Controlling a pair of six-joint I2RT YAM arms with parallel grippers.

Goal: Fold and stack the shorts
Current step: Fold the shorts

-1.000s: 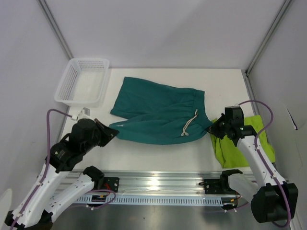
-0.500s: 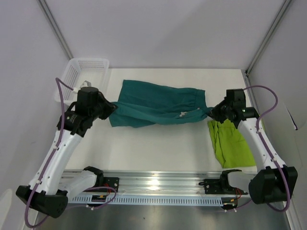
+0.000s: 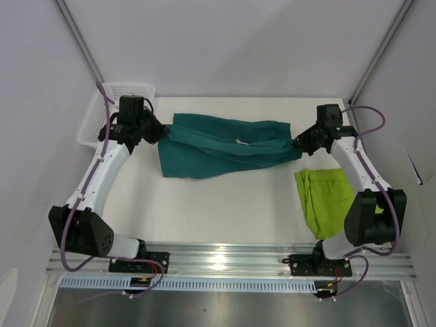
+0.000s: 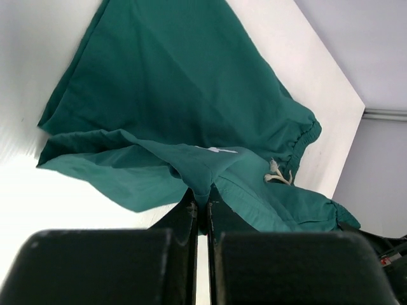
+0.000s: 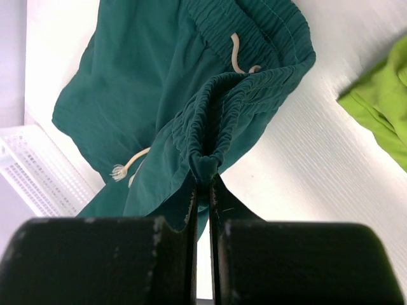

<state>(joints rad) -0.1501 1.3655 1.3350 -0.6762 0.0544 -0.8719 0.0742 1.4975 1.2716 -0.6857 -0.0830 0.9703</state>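
The dark teal shorts (image 3: pixel 225 144) hang stretched between my two grippers across the far half of the table, their lower part resting on it. My left gripper (image 3: pixel 161 131) is shut on a pinched fold of a leg hem (image 4: pixel 202 184). My right gripper (image 3: pixel 297 140) is shut on the gathered waistband (image 5: pixel 205 162), where the cream drawstring (image 5: pixel 127 166) dangles. The lime green shorts (image 3: pixel 325 197) lie crumpled on the table at the right, apart from both grippers.
A white mesh basket (image 3: pixel 102 116) stands at the far left corner, just behind my left arm. The table's right edge and the enclosure wall are close to the right arm.
Both grippers have carried the near edge of the teal shorts away from me toward the back, folding it over; the left arm swung up beside the basket. The green shorts stayed put.
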